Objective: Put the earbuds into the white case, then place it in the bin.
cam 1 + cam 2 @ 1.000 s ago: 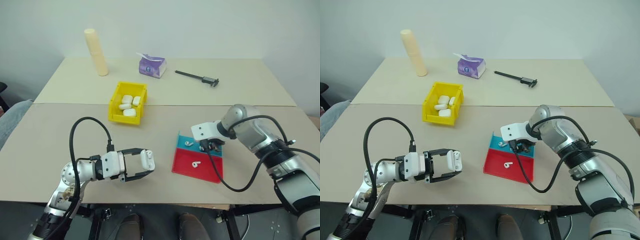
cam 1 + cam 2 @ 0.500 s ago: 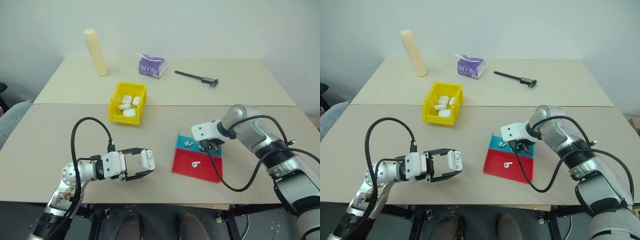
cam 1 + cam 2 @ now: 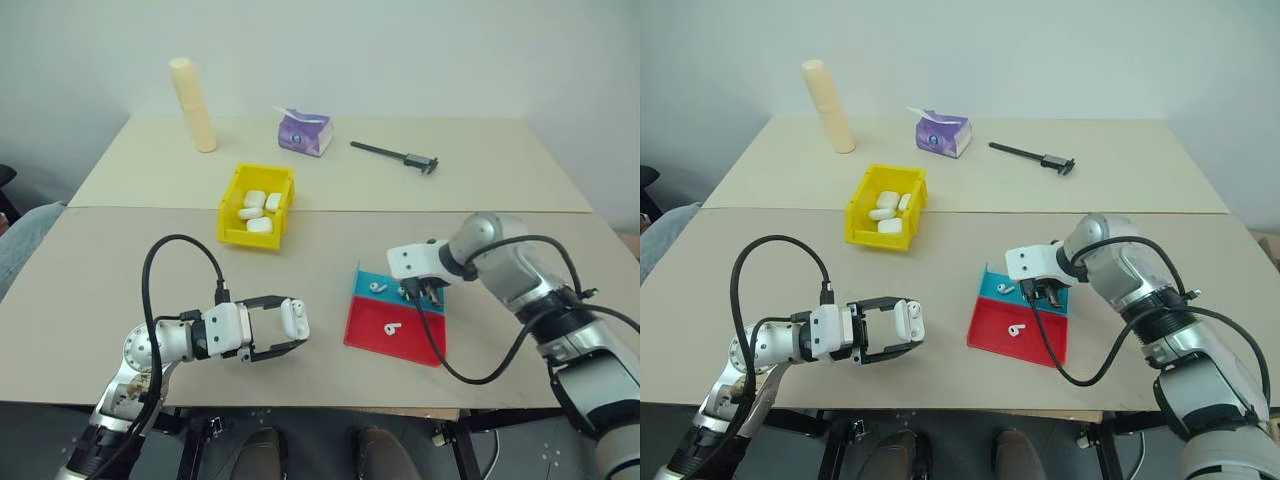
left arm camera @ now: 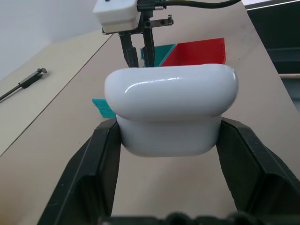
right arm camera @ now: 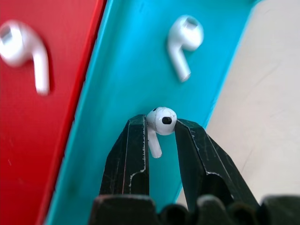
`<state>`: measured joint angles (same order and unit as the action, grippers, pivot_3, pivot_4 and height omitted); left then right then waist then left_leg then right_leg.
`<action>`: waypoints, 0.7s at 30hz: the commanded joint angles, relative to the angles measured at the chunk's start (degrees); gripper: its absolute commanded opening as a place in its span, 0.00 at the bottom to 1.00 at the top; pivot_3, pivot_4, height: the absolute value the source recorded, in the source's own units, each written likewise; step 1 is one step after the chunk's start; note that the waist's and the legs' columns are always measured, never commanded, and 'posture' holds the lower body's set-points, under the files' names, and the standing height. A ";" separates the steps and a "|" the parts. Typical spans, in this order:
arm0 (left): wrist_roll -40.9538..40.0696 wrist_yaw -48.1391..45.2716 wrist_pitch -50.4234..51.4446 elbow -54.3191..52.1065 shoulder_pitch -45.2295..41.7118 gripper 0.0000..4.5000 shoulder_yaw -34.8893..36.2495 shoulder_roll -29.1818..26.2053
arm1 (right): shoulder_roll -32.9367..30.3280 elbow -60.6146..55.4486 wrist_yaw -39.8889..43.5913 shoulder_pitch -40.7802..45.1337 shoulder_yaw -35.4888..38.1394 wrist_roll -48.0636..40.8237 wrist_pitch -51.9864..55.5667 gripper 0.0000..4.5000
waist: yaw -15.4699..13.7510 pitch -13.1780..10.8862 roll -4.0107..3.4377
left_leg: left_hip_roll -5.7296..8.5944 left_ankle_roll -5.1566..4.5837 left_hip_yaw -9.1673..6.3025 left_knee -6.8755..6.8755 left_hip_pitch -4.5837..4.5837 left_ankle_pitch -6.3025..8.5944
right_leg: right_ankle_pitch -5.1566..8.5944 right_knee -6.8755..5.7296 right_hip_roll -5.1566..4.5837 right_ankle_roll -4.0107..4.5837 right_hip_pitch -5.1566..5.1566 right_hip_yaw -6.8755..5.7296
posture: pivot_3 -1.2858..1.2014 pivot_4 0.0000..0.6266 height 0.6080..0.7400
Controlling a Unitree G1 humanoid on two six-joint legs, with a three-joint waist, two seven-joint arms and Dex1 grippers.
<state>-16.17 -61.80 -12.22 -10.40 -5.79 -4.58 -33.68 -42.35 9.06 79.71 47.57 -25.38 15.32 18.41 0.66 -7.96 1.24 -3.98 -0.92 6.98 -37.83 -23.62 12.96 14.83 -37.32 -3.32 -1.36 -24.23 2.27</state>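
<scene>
the right claw (image 5: 159, 129) pinches an earbud (image 5: 160, 123) above the tray (image 3: 400, 330), stem down, while the case (image 3: 295, 318), clamped in the left claw (image 3: 283, 328), waits well off to its left.

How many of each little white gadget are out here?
earbud: 3
white case: 5
Total: 8
</scene>
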 commanded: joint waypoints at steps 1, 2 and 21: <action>-4.28 1.48 1.48 -3.37 -2.30 0.61 1.47 1.10 | -1.95 -10.56 -1.35 -0.61 11.29 -7.68 6.25 0.18 | -0.04 0.00 0.00 | 0.00 0.00 -0.01 0.00 0.00 0.00 | 0.00 0.01 0.00 0.00 0.01 -0.01 | 0.52 0.24 1.00; -5.12 1.76 2.03 -3.75 -2.77 0.61 1.59 1.44 | -2.34 -12.98 -1.72 -1.42 13.70 -9.74 7.31 0.18 | -0.07 0.00 0.00 | 0.00 0.00 -0.02 0.00 -0.02 0.00 | 0.00 0.01 0.00 0.00 0.00 -0.01 | 0.52 0.24 1.00; -19.94 0.11 21.06 -5.52 -18.68 0.61 0.33 6.61 | 18.45 -49.74 -35.41 -14.64 52.09 -67.07 42.35 0.18 | -0.21 0.01 0.02 | 0.03 0.00 -0.45 -0.01 0.06 -0.01 | -0.02 0.02 0.04 -0.06 0.19 -0.03 | 0.52 0.24 1.00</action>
<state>-34.24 -60.81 7.09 -14.90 -23.28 -3.96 -26.76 -24.52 -38.98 47.71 32.61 24.44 -47.66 61.98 0.44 -7.95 1.26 -3.95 -0.92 6.51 -37.84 -23.56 12.95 14.81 -37.29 -3.29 -1.42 -24.04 2.26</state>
